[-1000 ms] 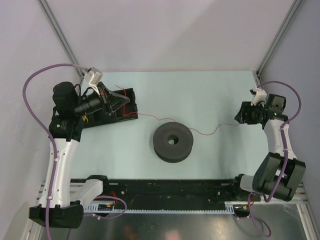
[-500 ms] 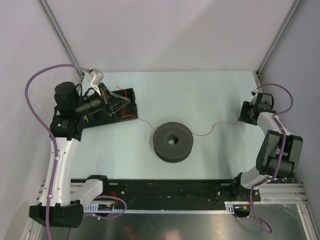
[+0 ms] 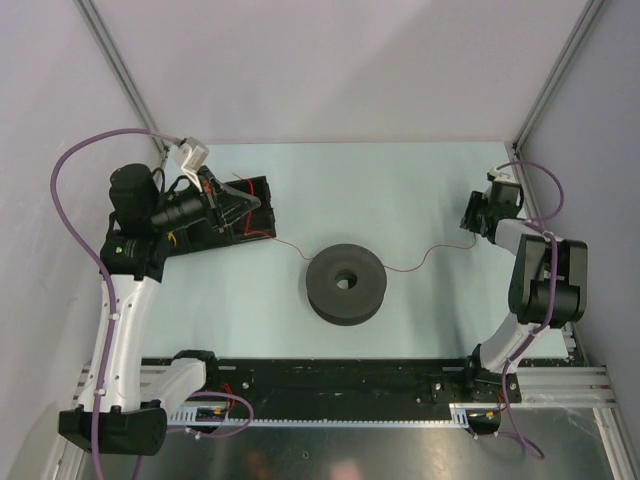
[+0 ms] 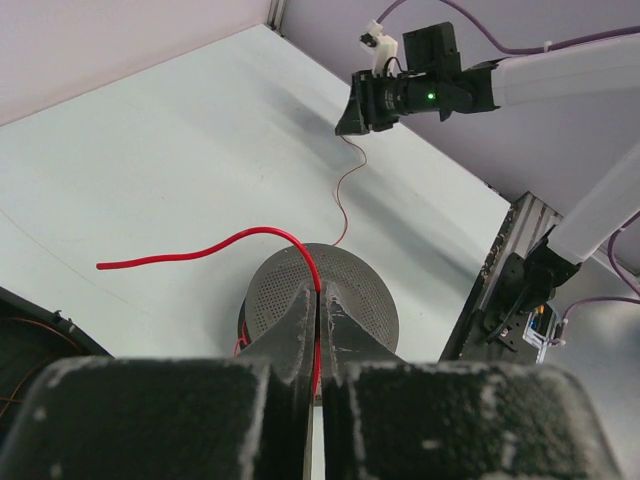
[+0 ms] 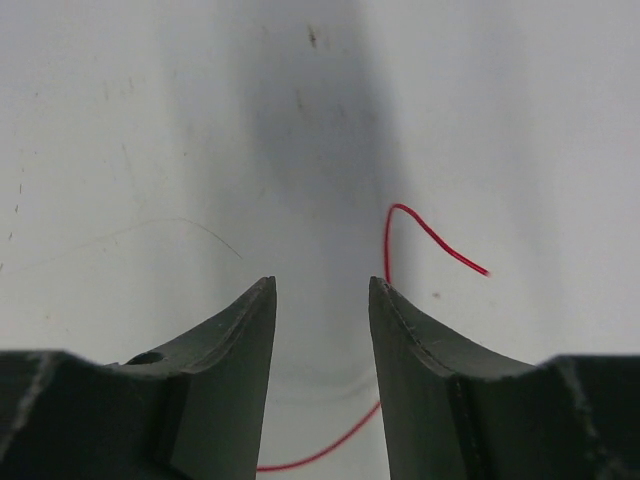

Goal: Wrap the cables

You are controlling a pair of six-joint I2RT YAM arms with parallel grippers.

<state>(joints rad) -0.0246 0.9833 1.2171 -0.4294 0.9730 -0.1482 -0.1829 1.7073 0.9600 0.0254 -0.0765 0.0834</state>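
The dark grey round spool (image 3: 345, 283) lies flat at the table's middle. The thin dark-red cable (image 3: 425, 258) runs from my left gripper (image 3: 255, 201) to the spool and on to the right, ending beside my right gripper (image 3: 470, 222). In the left wrist view my left gripper (image 4: 318, 300) is shut on the cable (image 4: 215, 245), whose free end curls out to the left above the spool (image 4: 375, 295). In the right wrist view my right gripper (image 5: 322, 285) is open low over the table. The cable (image 5: 432, 236) curls just outside the right fingertip (image 5: 385, 300) and passes under it.
The table (image 3: 400, 190) is pale green, with grey walls close on three sides and metal frame posts (image 3: 545, 95) at the back corners. A black rail (image 3: 340, 380) with the arm bases runs along the near edge.
My right arm has folded in and swung its elbow toward the back; its gripper has shifted slightly left and toward the back. The left arm and the spool have stayed put.
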